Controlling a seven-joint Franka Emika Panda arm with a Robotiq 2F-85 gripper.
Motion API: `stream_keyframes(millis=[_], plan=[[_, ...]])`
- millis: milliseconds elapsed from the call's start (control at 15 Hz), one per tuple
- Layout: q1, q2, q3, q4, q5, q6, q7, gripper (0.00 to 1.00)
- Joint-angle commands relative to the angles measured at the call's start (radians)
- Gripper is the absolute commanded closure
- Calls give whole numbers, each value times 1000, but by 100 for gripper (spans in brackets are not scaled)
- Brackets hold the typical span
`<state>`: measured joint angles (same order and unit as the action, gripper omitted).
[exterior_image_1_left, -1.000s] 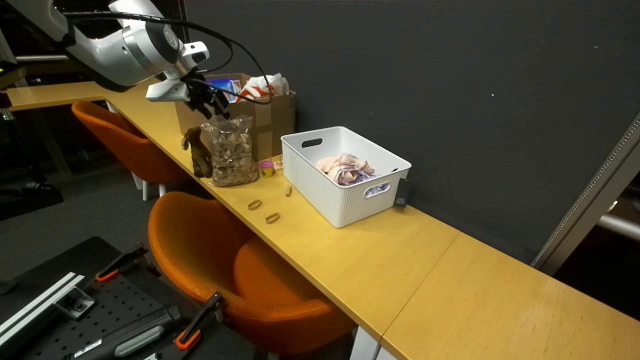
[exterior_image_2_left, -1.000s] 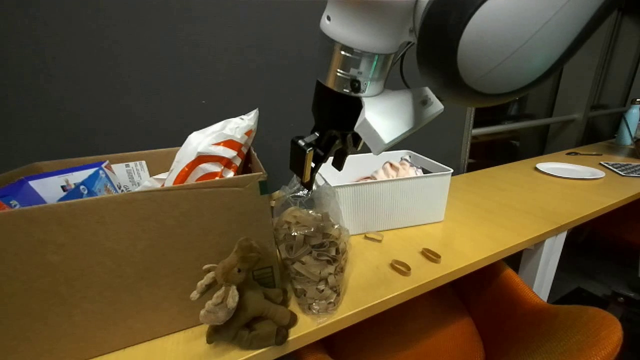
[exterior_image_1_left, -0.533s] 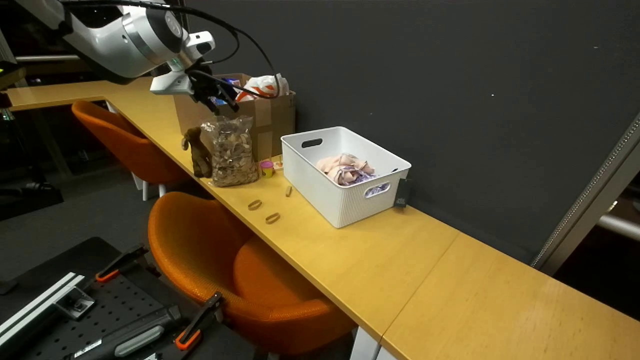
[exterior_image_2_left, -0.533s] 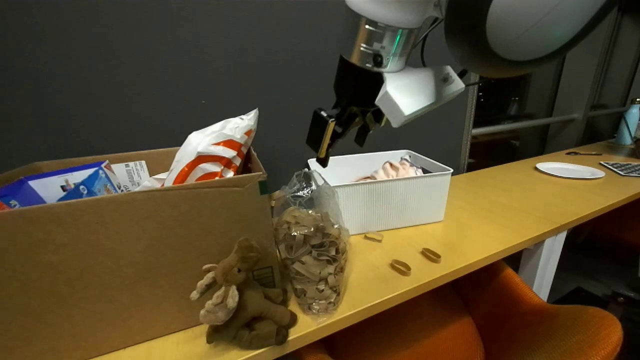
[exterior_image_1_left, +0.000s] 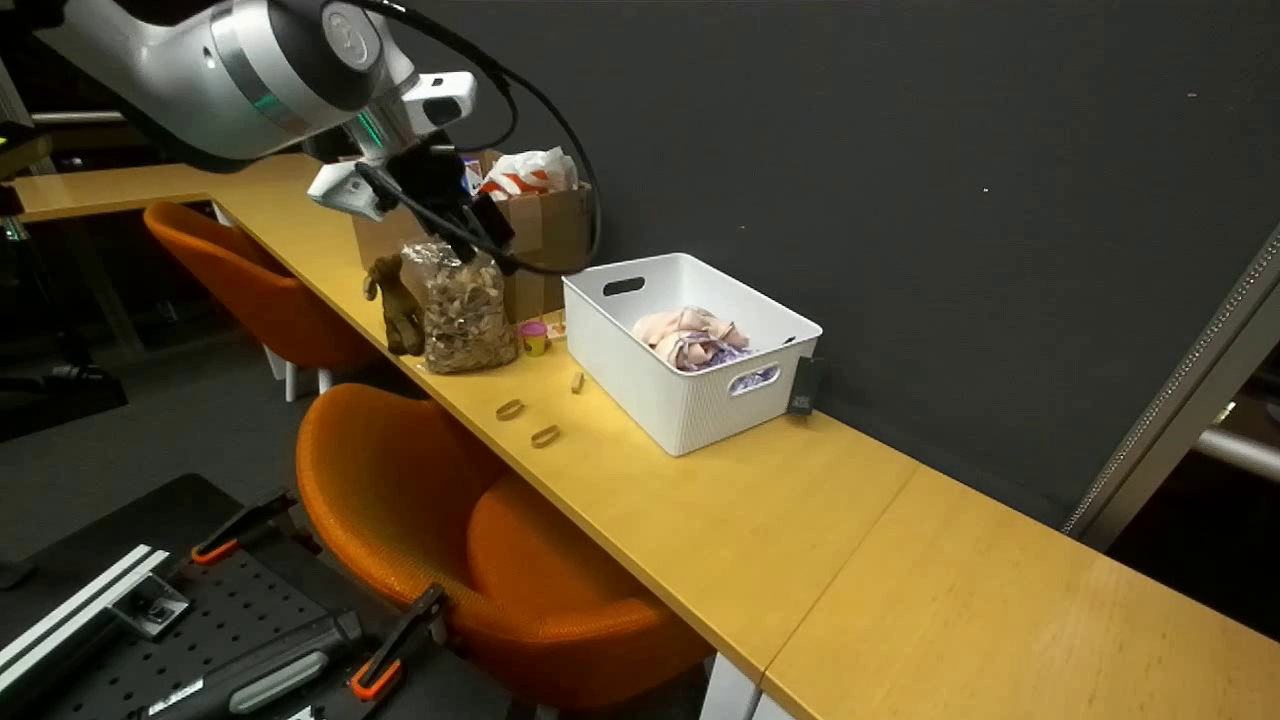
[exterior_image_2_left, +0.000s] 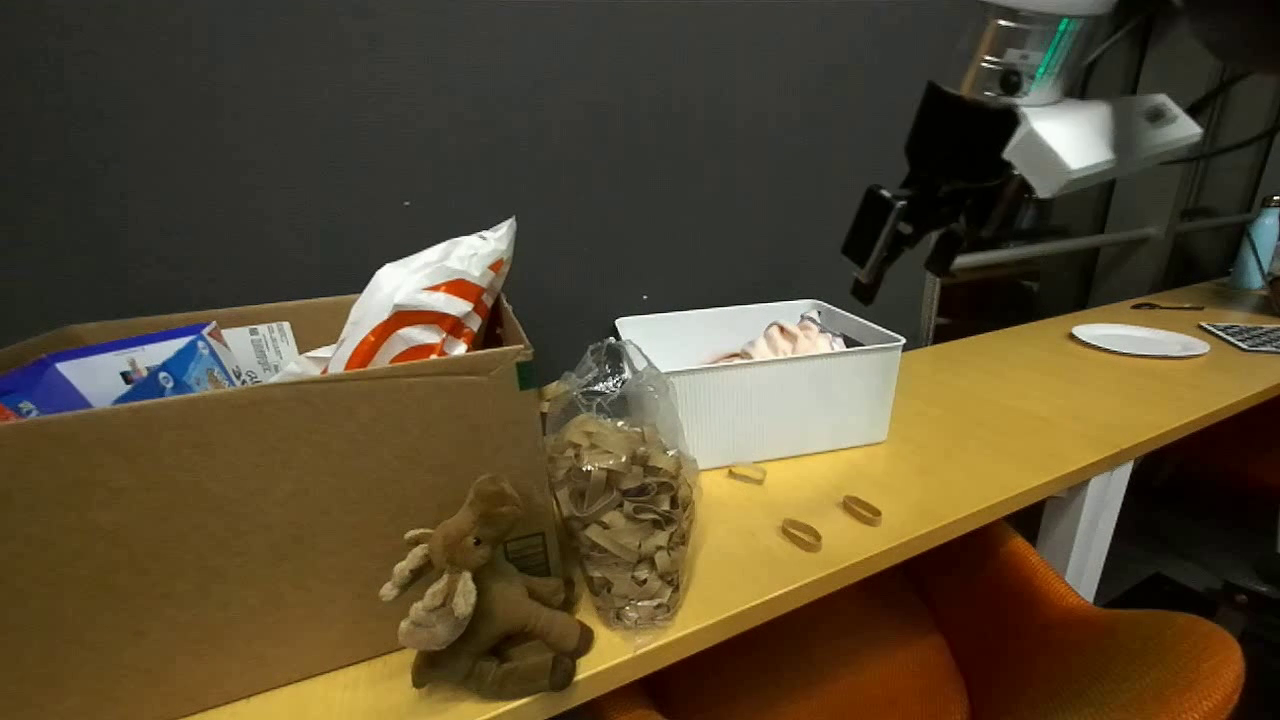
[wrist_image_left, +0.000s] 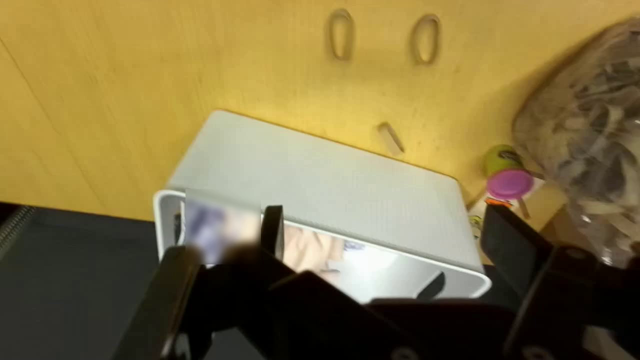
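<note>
My gripper (wrist_image_left: 387, 235) is open and empty in the air, its fingers wide apart. It also shows in both exterior views (exterior_image_1_left: 490, 255) (exterior_image_2_left: 908, 268). In the wrist view the white bin (wrist_image_left: 330, 170) lies beyond the fingers, with peach and purple cloth (wrist_image_left: 305, 247) inside; the bin stands on the table in both exterior views (exterior_image_1_left: 625, 360) (exterior_image_2_left: 790, 410). A clear bag of tan bands (exterior_image_2_left: 625, 510) stands upright, apart from the gripper. A brown plush moose (exterior_image_2_left: 500, 610) sits beside it. Loose tan bands (exterior_image_2_left: 801, 534) lie on the table.
A cardboard box (exterior_image_2_left: 250, 520) holds packages and a white-orange bag (exterior_image_2_left: 425, 310). A small tub with a pink lid (wrist_image_left: 507, 175) stands by the bin. A white plate (exterior_image_2_left: 1140, 340) and blue bottle (exterior_image_2_left: 1255, 245) are farther along. Orange chairs (exterior_image_1_left: 400, 500) stand at the table edge (exterior_image_1_left: 600, 500).
My gripper has risen from the top of the bag of bands and moved away, past the bin, to the right in an exterior view. The bag, moose and bin have not moved.
</note>
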<state>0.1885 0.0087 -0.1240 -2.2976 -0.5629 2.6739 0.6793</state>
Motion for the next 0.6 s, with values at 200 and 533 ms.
stream_keyframes(millis=[200,533], plan=[[-210,52,5,-142,331,186,-408,0],[-259,194,35,-111,522,197,-643,0]])
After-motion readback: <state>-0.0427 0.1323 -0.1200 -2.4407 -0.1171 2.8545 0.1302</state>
